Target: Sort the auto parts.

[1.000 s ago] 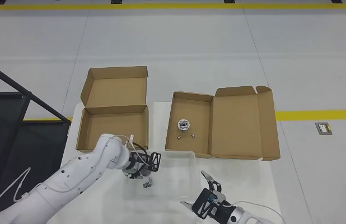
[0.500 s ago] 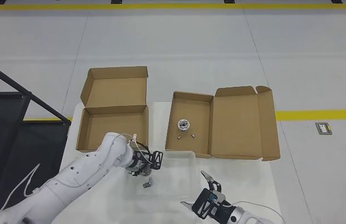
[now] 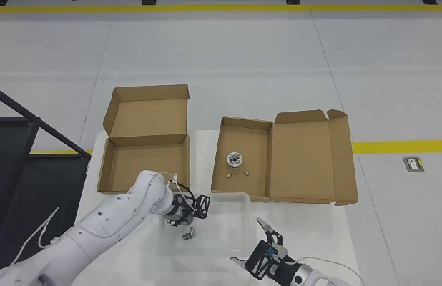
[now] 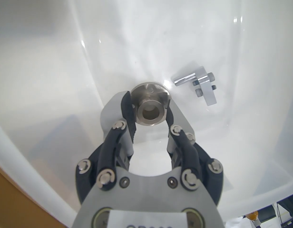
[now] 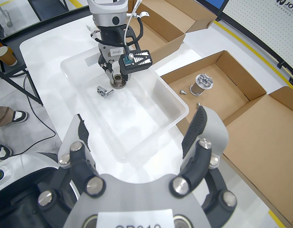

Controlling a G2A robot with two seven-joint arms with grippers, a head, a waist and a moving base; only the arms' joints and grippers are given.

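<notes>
Clamping the metal bushing (image 4: 150,103) across its neck, bore upright, the left gripper (image 4: 150,111) stood low in the clear tray (image 5: 175,117), the bracket (image 4: 203,84) just beside (the right gripper (image 5: 141,129), wide open, sat well apart).

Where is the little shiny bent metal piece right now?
The metal bracket lies on the floor of the clear tray, seen in the right wrist view, right beside the round bushing held in the left gripper.

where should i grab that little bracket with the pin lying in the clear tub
Probably the bracket by its flat block body, from straight above, jaws across the two long flat faces. It lies flat on the tub floor, and the round pin looks slippery.
</notes>
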